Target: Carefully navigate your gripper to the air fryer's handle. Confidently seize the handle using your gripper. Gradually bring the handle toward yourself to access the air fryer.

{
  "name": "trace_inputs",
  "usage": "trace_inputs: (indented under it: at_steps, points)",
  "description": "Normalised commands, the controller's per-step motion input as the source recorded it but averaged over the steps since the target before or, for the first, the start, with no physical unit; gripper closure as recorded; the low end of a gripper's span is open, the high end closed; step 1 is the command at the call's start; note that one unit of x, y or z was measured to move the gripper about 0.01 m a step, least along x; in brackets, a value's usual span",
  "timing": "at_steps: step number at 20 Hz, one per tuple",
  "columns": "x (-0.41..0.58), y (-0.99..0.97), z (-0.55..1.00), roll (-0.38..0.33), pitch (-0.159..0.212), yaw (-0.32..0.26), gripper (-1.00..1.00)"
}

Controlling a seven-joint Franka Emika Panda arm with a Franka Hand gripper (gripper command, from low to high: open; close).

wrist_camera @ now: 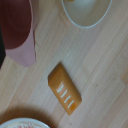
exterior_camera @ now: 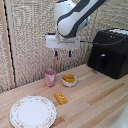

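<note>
Approach step: I've not reached the handle [exterior_camera: 102, 61] yet.
My gripper [exterior_camera: 62, 53] hangs, fingers apart and empty, well off the air fryer [exterior_camera: 110, 52], above the table; next I travel across to its front.

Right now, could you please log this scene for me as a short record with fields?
end effector: raised above the table, fingers pointing down, holding nothing, apart from the air fryer
air fryer: black, at the exterior view's right, drawer shut
handle: on the front panel, untouched
pink cup: upright, beside the small bowl
small bowl: white, yellow food inside
orange block: flat on the wood, between bowl and plate
plate: patterned rim, nearest the camera
</note>
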Motion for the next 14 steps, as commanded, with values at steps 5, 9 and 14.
trace_inputs:
  at_steps: [5,9,14]
  points:
    - [0.176,-0.07,-0.01,-0.375,-0.062,-0.177,-1.00]
    - [0.121,-0.14,-0.06,-0.357,-0.084,-0.189,-1.00]
    - [0.049,-0.24,-0.09,-0.289,-0.119,-0.199,-1.00]
